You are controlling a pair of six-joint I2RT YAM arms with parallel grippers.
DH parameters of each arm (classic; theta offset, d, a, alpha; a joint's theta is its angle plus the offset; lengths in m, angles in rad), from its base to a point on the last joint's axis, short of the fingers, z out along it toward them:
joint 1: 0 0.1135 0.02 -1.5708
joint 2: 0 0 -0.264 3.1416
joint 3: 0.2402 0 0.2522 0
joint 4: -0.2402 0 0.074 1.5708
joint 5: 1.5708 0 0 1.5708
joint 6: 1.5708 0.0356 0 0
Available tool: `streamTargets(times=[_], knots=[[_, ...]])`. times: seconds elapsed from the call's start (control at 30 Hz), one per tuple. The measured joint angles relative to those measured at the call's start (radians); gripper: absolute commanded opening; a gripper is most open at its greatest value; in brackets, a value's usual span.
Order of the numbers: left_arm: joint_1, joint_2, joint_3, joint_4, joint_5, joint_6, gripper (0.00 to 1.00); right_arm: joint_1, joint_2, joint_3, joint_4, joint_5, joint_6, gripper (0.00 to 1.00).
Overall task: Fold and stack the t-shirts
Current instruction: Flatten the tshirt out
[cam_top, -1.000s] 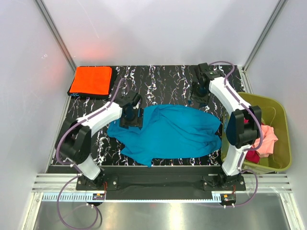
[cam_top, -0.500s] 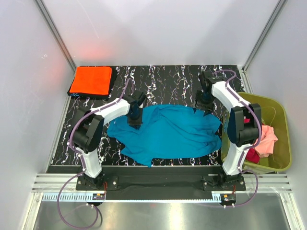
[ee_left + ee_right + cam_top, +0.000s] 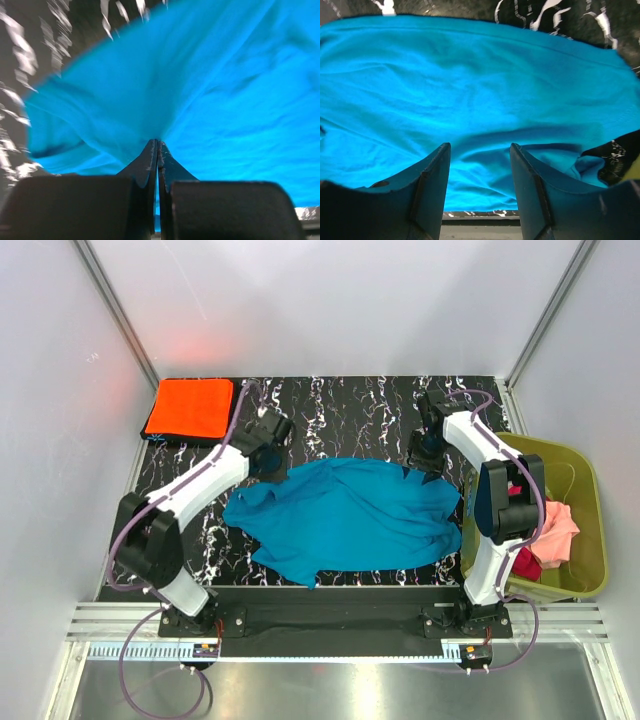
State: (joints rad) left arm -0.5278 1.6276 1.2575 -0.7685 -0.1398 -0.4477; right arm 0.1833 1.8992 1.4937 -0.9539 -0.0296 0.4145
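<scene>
Pulling away, the left gripper, jaws pressed together seemingly on the teal shirt fanning ahead, begins flattening it; the right gripper gapes just above it.

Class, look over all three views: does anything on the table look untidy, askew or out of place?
Yes: the teal-blue shirt lies rumpled and lopsided mid-table, with wrinkles radiating from the left gripper, which is pinched shut on its far-left edge. By contrast, the orange shirt in the far-left corner is neatly folded.
</scene>
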Motion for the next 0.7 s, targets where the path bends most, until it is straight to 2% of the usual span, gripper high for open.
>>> streamTargets(times=[0.1, 0.2, 0.33, 0.4, 0.43, 0.47, 0.5, 0.6, 0.67, 0.7], knots=[[0.011, -0.041, 0.069, 0.008, -0.055, 0.018, 0.00, 0.000, 0.000, -0.002, -0.001, -0.020, 0.000, 0.58], [0.048, -0.017, 0.171, 0.025, -0.082, 0.047, 0.00, 0.000, 0.000, -0.002, -0.003, -0.044, 0.002, 0.58], [0.152, 0.136, 0.415, 0.055, -0.091, 0.091, 0.00, 0.000, -0.002, -0.002, -0.020, -0.089, 0.008, 0.58], [0.212, 0.262, 0.591, 0.072, -0.079, 0.106, 0.02, 0.000, -0.006, 0.001, -0.039, -0.098, 0.007, 0.58], [0.240, 0.333, 0.694, 0.077, -0.065, 0.112, 0.45, 0.000, -0.009, 0.002, -0.047, -0.100, 0.006, 0.58], [0.263, 0.408, 0.798, 0.074, -0.053, 0.121, 0.67, 0.000, -0.012, 0.008, -0.063, -0.100, 0.000, 0.59], [0.283, 0.480, 0.903, 0.076, -0.040, 0.121, 0.71, 0.000, -0.015, 0.013, -0.073, -0.100, -0.003, 0.58], [0.324, 0.640, 1.129, 0.050, -0.018, 0.111, 0.75, 0.000, -0.019, 0.042, -0.099, -0.096, -0.019, 0.58], [0.330, 0.644, 1.101, 0.034, -0.011, 0.107, 0.74, 0.000, -0.026, 0.050, -0.102, -0.096, -0.025, 0.59], [0.327, 0.604, 1.015, 0.045, -0.010, 0.107, 0.74, 0.000, -0.030, 0.050, -0.103, -0.097, -0.027, 0.59]])
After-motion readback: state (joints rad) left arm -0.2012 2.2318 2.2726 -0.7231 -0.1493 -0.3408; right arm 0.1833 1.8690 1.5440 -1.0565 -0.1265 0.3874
